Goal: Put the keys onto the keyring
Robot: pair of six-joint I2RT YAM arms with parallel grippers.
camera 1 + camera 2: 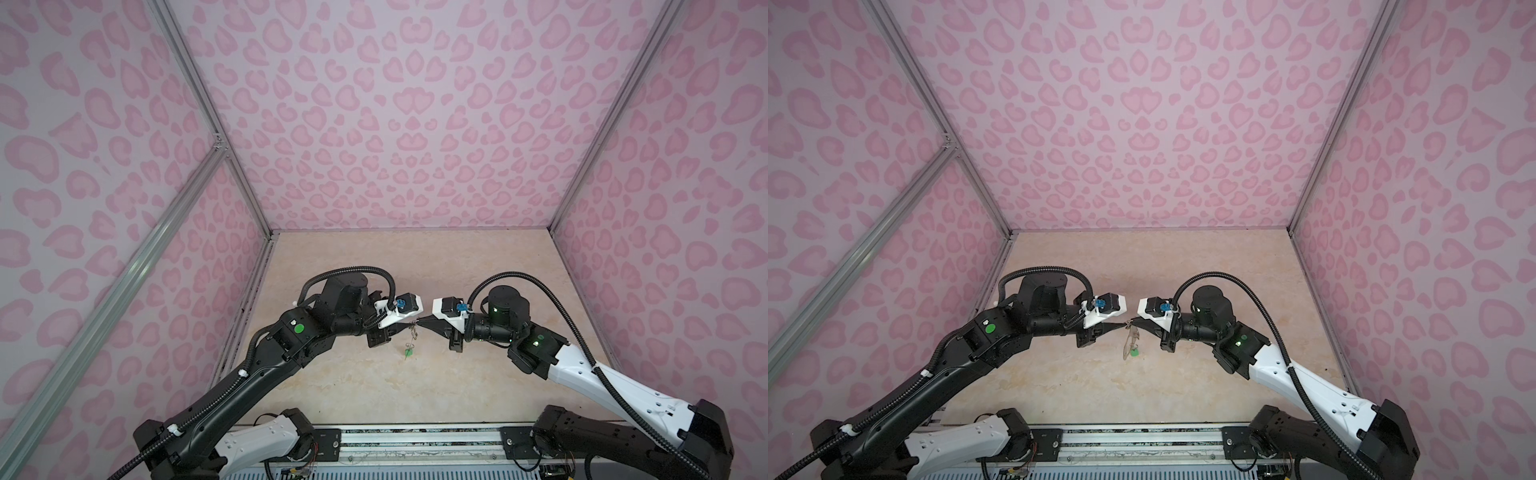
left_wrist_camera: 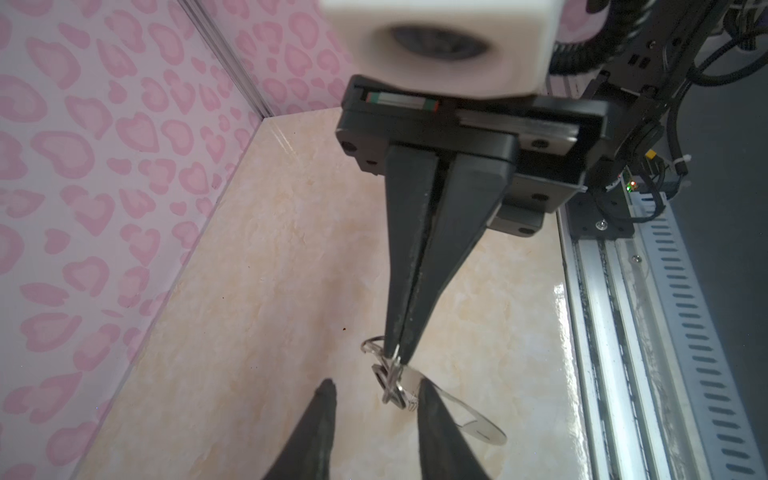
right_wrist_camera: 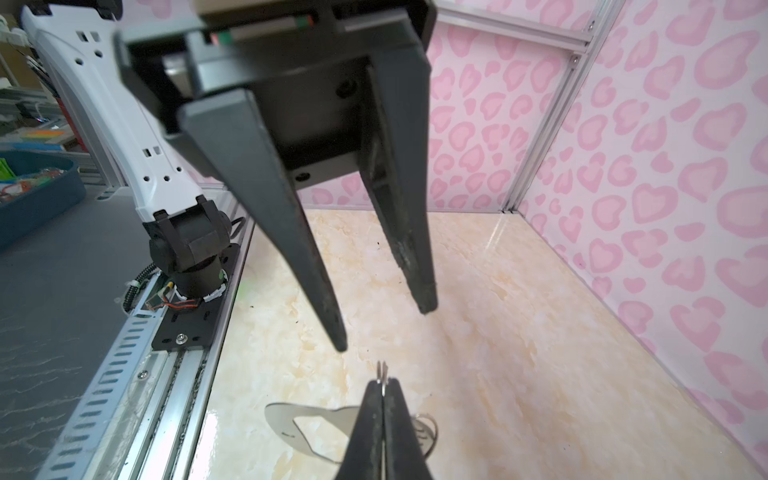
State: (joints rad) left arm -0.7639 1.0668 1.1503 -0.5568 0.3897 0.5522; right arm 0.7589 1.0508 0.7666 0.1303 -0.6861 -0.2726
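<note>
1. In both top views the left gripper (image 1: pixel 405 327) and the right gripper (image 1: pixel 420 325) meet almost tip to tip above the middle of the table (image 1: pixel 415 266). The keyring (image 1: pixel 413 334) hangs just under that meeting point. The grey plate (image 1: pixel 408 353) dangles at its lower end. The jaws are too small here to tell how they stand.
2. In the left wrist view the left gripper (image 2: pixel 376 384) has its jaws apart and clamps nothing. One of its fingers (image 2: pixel 432 415) is just beside the hanging metal. Opposite, the right gripper (image 2: pixel 397 355) has its jaws pressed together on the keyring's wire rings (image 2: pixel 372 345). The grey plate of the keyring (image 2: pixel 473 419) hangs below them.
3. In the right wrist view the right gripper (image 3: pixel 382 384) is closed on a thin sliver of metal that pokes out past its tips. The keyring (image 3: pixel 291 419) hangs beneath it, above the table (image 3: pixel 519 332). The left gripper (image 3: pixel 385 328) faces it with its jaws spread wide and empty.
</note>
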